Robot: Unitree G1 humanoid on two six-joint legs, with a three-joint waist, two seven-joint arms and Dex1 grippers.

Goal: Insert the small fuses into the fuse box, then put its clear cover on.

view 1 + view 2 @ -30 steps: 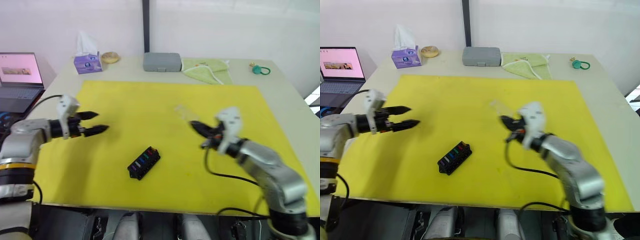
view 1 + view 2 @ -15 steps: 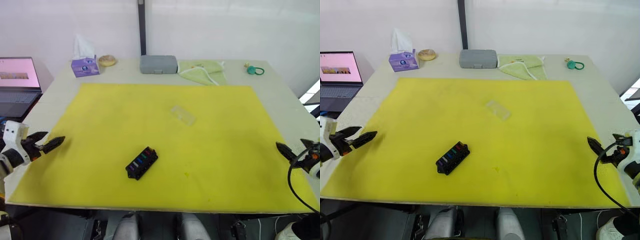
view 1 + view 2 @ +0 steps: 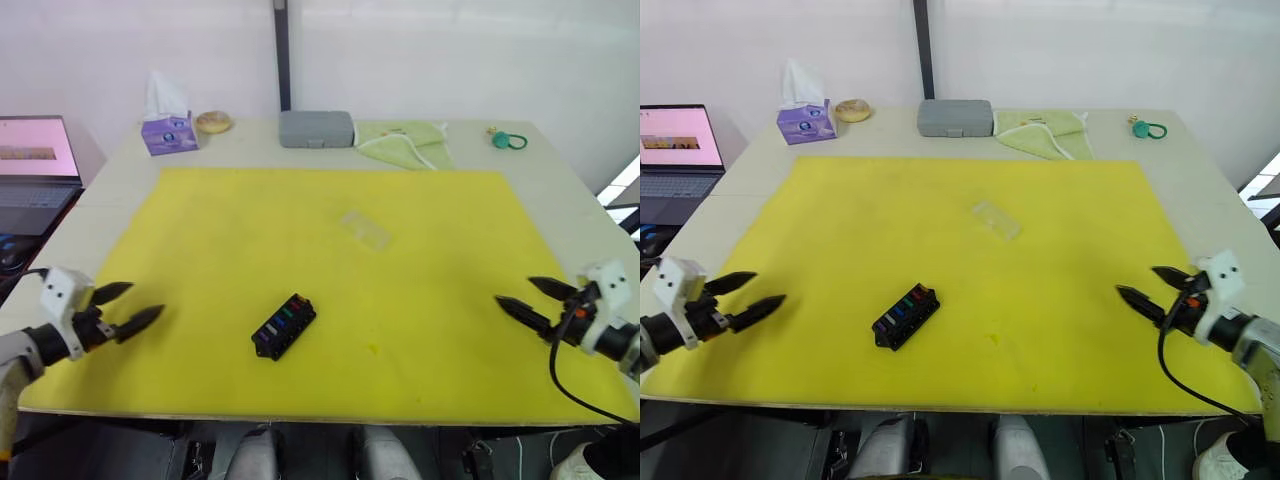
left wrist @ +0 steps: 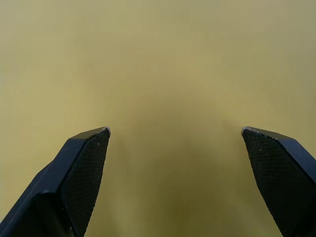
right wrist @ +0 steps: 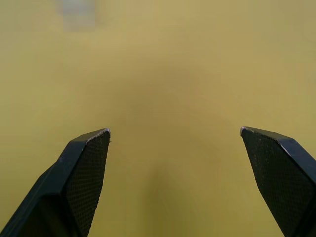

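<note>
The black fuse box (image 3: 284, 326) lies slantwise on the yellow mat (image 3: 220, 230), near its front middle, with several coloured small fuses (image 3: 904, 308) sitting in its top slots. Further back, the clear cover (image 3: 365, 229) rests flat on the mat, faint and glinting. My left gripper (image 3: 143, 301) is open over the mat's front left corner, well left of the box. Over the front right edge my right gripper (image 3: 514, 291) is open too, holding nothing. Both wrist views show wide-spread fingers (image 4: 84, 163) (image 5: 81, 163) above bare yellow mat.
Along the table's back edge sit a tissue box (image 3: 167, 130), a round bun-like object (image 3: 213, 121), a grey case (image 3: 316, 128), a green cloth (image 3: 405, 140) and a small teal ring (image 3: 505, 140). An open laptop (image 3: 35, 160) stands off the table's left side.
Both arms pulled back from mid-mat to the front corners, then edged slightly inward. The right gripper, shut beside the clear cover a second ago, now stands open. The camera view also shifted.
</note>
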